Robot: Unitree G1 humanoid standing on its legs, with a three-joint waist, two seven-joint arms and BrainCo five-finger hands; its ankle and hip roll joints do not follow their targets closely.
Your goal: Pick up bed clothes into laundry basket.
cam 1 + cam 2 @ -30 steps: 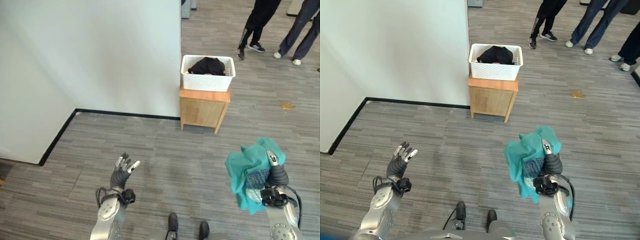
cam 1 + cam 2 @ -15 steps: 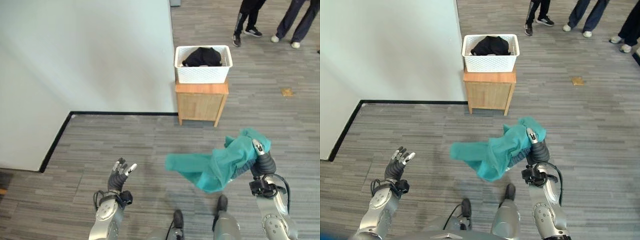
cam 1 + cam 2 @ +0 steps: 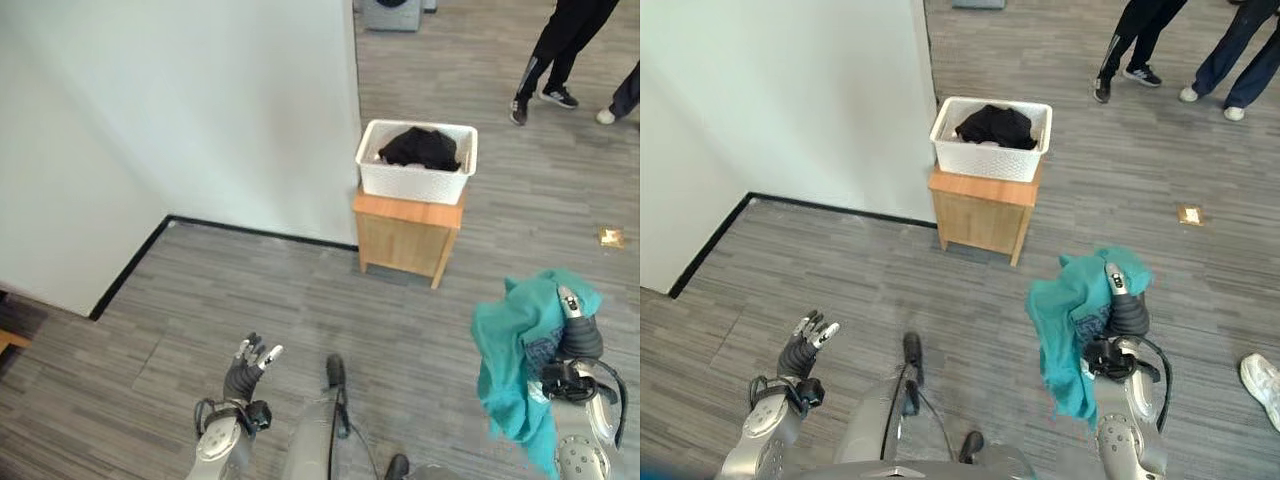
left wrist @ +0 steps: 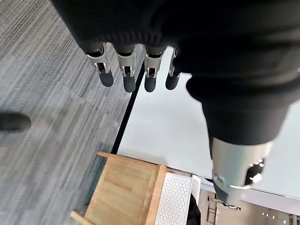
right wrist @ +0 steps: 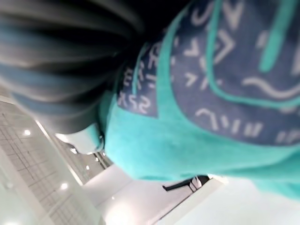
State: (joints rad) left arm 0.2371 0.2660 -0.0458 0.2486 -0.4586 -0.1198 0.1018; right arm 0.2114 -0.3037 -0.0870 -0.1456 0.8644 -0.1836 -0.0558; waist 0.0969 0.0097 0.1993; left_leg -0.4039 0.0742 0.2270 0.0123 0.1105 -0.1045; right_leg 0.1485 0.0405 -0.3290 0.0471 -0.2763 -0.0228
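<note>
Your right hand (image 3: 1126,312) is raised in front of you on the right, fingers curled up into a teal cloth (image 3: 1072,330), which it grips near the top; one silver finger pokes out above the folds. The cloth hangs off the hand in a loose bunch, well clear of the floor (image 3: 300,300), with its lower end trailing down beside your forearm. Your right wrist view shows the same cloth pressed close against the hand, teal with a dark blue patch carrying pale markings. Your left hand (image 3: 247,362) is held up low on the left, palm inward, fingers straight and spread, holding nothing; in its wrist view the fingertips (image 4: 127,84) point out over the floor towards the cabinet (image 4: 123,190). Ahead of you a white basket (image 3: 987,158) sits on top of a small wooden cabinet, which stands against the corner of a white wall (image 3: 200,100). A dark garment (image 3: 420,147) already lies inside the basket. The floor is grey plank, with a black skirting strip (image 3: 255,231) along the wall's foot. Two people's legs (image 3: 1135,45) stand beyond the basket, and a white shoe (image 3: 1262,382) shows at the right edge.
</note>
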